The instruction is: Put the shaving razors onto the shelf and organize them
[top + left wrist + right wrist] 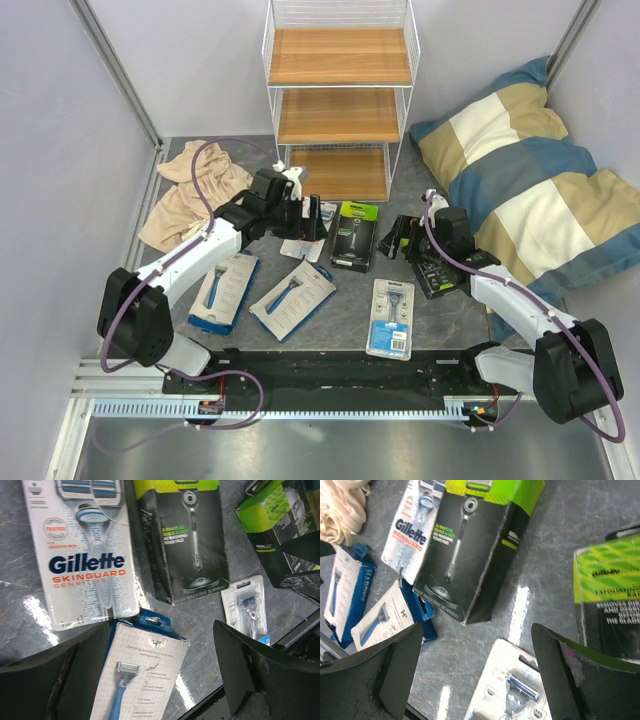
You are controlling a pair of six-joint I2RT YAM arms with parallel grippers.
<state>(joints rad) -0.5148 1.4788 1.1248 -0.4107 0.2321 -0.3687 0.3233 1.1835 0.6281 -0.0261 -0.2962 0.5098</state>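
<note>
The shelf [340, 100], a white wire rack with three wooden boards, stands at the back with its boards bare. On the grey table lie two white packs showing blue razors [222, 290] [293, 298], a blister card [391, 317], and a black-and-green box [355, 235]. A second black-and-green box [440, 275] lies by the right arm. My left gripper [315, 222] hangs open above a Gillette card [90, 555] and a white pack [140, 675], with nothing held between its fingers [260, 670]. My right gripper [475, 675] is open over the blister card [520, 690], beside the green box [610, 600].
A striped pillow [520, 170] fills the right back corner. A crumpled beige cloth [185, 190] lies at the left back. Grey walls close in both sides, and a black rail [340, 365] runs along the near edge.
</note>
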